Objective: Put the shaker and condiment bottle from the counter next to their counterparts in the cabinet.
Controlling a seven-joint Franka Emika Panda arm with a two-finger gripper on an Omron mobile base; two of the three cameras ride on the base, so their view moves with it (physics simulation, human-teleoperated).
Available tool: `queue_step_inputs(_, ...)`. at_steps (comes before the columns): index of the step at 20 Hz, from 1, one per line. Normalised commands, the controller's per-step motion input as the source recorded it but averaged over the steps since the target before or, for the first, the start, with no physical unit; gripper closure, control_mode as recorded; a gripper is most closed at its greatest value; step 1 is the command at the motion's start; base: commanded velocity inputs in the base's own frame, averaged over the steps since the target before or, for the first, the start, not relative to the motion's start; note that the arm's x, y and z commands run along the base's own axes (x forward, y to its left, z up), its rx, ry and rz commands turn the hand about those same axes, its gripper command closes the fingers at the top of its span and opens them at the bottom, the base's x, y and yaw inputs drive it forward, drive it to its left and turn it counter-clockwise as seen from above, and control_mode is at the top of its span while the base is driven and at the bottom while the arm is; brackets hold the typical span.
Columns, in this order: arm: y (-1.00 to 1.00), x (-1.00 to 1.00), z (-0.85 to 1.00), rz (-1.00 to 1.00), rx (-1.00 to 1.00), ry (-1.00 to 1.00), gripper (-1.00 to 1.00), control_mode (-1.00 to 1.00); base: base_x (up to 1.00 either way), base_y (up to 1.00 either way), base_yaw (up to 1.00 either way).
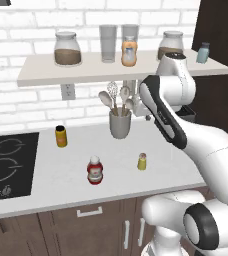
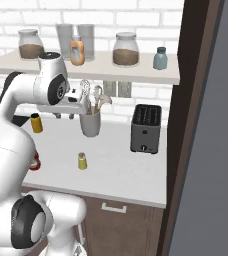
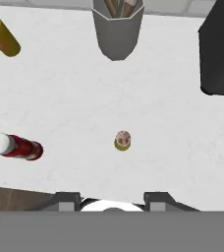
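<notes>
Poised high above the pale table [image 1: 61,175], the robot's hand [image 2: 64,116] hangs empty, its fingers spread wide. The shaker [image 3: 123,140] stands upright almost directly beneath, with the condiment bottle [image 3: 16,146] to its left. A clean pickup likely means keeping the fingers wide, centring over the shaker's top, then descending straight.

At the lower centre of the left base view the shaker [image 1: 142,161] is yellow-green with a brownish top, and left of it the condiment bottle [image 1: 94,170] is red with a white label. The tabletop [image 1: 76,150] is pale grey-white over dark brown fronts, with a black cooktop [image 1: 8,165] at left. On the shelf [image 1: 111,70] above stand an orange bottle [image 1: 129,52] and a pale blue shaker [image 1: 203,52], against a white brick wall [image 1: 31,30].
</notes>
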Motion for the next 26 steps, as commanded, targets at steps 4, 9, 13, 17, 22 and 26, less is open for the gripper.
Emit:
queue_step_inputs(4,0.08,-0.12,-0.04,0.04,-0.02,-0.03,-1.00,-1.00,0.00,0.00,0.00)
queue_step_inputs(9,0.24,-0.61,-0.33,0.33,0.05,-0.02,-1.00,-1.00,0.00,0.00,0.00)
queue_step_inputs(13,0.00,-0.94,-0.50,0.52,0.26,-0.04,-1.00,-1.00,0.00,0.00,0.00)
queue_step_inputs(17,0.01,-0.46,-0.55,0.39,0.37,0.09,-1.00,-1.00,0.00,0.00,0.00)
queue_step_inputs(22,0.07,0.00,-0.42,0.07,-0.08,0.10,-1.00,-1.00,0.00,0.00,0.00)
queue_step_inputs(26,0.19,-0.24,-0.06,0.17,-0.09,-0.19,-1.00,-1.00,0.00,0.00,0.00)
